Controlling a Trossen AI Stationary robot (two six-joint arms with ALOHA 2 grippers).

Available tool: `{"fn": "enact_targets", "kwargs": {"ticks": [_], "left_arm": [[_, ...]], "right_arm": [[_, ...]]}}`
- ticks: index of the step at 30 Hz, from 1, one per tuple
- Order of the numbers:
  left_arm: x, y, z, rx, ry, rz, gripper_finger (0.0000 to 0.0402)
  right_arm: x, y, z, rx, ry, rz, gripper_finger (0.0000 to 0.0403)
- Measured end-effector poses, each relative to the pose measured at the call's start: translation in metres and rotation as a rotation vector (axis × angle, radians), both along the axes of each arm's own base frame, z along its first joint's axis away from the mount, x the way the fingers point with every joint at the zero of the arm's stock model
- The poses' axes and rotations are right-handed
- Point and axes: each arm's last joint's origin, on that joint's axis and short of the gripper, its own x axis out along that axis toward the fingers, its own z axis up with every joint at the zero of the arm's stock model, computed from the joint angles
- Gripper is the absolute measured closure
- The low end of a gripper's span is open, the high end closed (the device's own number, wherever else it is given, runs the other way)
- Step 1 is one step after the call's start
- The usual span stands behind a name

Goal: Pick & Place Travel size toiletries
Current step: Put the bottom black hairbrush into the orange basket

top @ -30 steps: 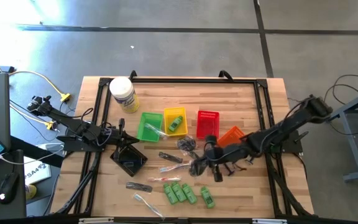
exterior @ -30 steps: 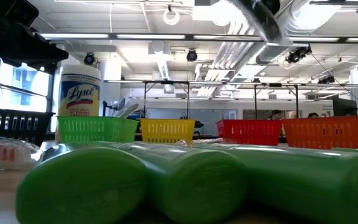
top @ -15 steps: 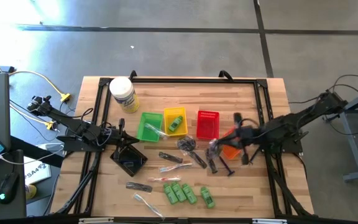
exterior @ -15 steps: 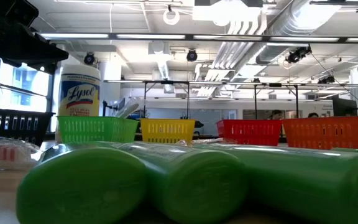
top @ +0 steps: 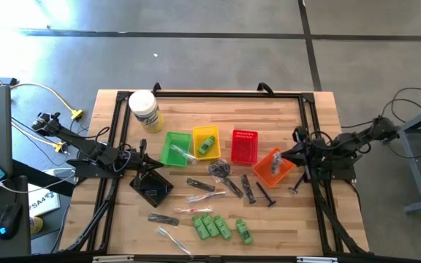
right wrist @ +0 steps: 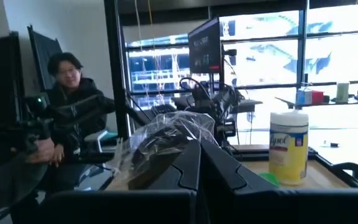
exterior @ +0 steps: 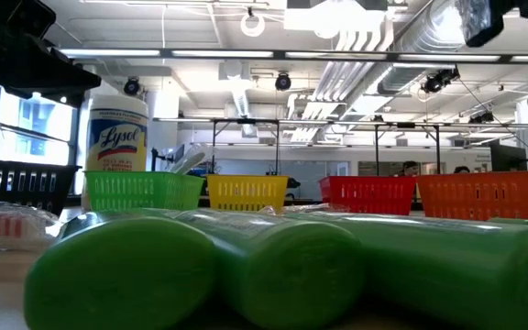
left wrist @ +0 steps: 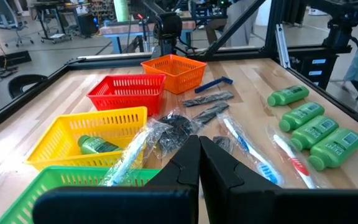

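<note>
My right gripper (top: 292,150) is raised beside the orange basket (top: 272,169), toward the table's right edge, and is shut on a clear-wrapped dark piece (right wrist: 166,146). Several green bottles (top: 212,226) lie near the table's near edge. Black razor sticks (top: 248,188) and more wrapped dark pieces (top: 220,170) lie in the middle. Clear-wrapped toothbrush sticks (top: 195,211) lie between them. One green bottle (top: 207,143) lies in the yellow basket. My left gripper (top: 143,150) is shut and waits beside the black basket (top: 152,187), touching nothing. My right gripper pinches the clear-wrapped dark piece between its two fingers by the wrapper's lower part (right wrist: 178,155). The crinkled wrap and the dark piece inside stand out past the fingertips. The fingers point toward the table's left side, and the piece is lifted clear of the table.
A white Lysol jar (top: 145,109) stands at the far left corner. Green (top: 174,150), yellow (top: 205,134) and red (top: 244,146) baskets sit in a row mid-table. A black frame (top: 225,93) runs round the table. A person (right wrist: 67,93) sits beyond the table's left side.
My right gripper has pulled back from the heap in the middle of the table toward the right edge, rising as it went and carrying the clear-wrapped dark piece. The orange basket, covered by the arm before, now shows.
</note>
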Motion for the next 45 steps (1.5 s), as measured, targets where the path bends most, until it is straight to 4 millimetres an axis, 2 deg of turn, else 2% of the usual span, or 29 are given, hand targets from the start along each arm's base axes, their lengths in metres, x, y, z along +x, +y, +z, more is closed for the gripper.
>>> {"fn": "enact_targets", "kwargs": {"ticks": [8, 21, 29, 45], "left_arm": [[0.0, 0.001, 0.0, 0.029, -0.005, 0.039, 0.0402], [0.0, 0.001, 0.0, 0.052, 0.001, 0.041, 0.0401], [0.0, 0.001, 0.001, 0.054, -0.007, 0.041, 0.0402], [0.0, 0.001, 0.002, 0.092, -0.023, 0.044, 0.0402]], "right_arm": [[-0.007, -0.003, -0.03, -0.017, -0.03, -0.004, 0.0401], [-0.002, -0.002, -0.059, -0.064, -0.02, -0.037, 0.0401], [-0.003, -0.002, -0.055, -0.053, -0.055, -0.042, 0.0401], [-0.001, -0.001, -0.06, -0.038, -0.001, -0.034, 0.0401]]}}
